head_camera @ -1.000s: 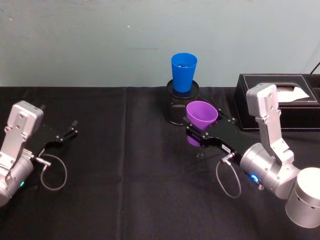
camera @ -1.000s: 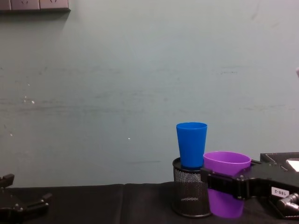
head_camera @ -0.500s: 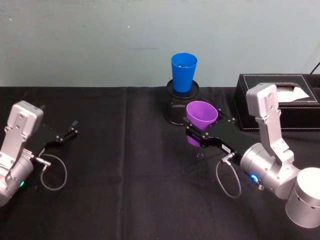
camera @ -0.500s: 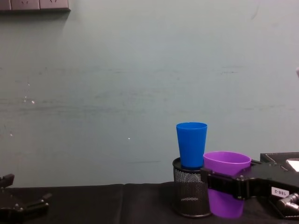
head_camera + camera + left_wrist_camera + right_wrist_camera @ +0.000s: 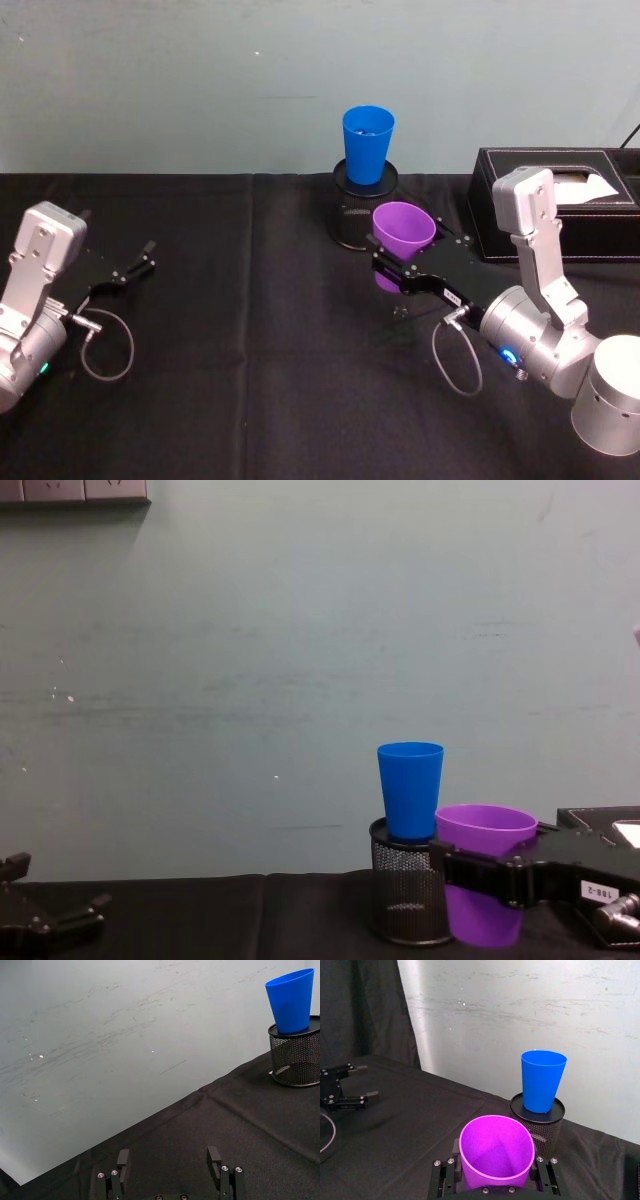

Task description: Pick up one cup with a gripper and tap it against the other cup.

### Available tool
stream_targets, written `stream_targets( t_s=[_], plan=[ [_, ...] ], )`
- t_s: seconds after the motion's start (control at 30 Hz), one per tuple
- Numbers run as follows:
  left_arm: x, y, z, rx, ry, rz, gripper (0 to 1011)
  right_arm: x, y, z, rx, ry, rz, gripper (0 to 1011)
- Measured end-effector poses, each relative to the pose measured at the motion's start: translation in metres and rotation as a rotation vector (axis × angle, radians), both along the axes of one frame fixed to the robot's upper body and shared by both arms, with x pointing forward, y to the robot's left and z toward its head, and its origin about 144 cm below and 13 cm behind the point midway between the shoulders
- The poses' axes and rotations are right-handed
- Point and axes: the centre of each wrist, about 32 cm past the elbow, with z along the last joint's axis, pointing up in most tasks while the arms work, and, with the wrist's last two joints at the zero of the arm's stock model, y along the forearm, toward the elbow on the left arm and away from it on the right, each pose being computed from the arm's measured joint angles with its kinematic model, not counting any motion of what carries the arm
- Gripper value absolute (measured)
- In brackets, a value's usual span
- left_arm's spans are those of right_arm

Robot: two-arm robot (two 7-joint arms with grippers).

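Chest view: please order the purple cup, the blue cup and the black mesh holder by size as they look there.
1. purple cup, though it is nearest the camera
2. black mesh holder
3. blue cup

White label (image 5: pixel 592 890) on the right claw (image 5: pixel 468 866), printed number reading "188-2", seen from the chest view

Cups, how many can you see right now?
2. The blue cup sits on the black mesh holder by the wall; the purple cup is beside that holder, gripped by the right gripper.
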Motion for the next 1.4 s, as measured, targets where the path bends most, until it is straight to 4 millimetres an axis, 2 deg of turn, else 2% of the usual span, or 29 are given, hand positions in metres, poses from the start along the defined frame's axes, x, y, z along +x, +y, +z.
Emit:
stream_targets(
  t_s=[1.4],
  plan=[
    [0.0000,0.0000,0.0000,0.000,0.000,0.000,1000,0.0000,0.0000,0.0000,0.000,0.000,0.000,723]
  ],
)
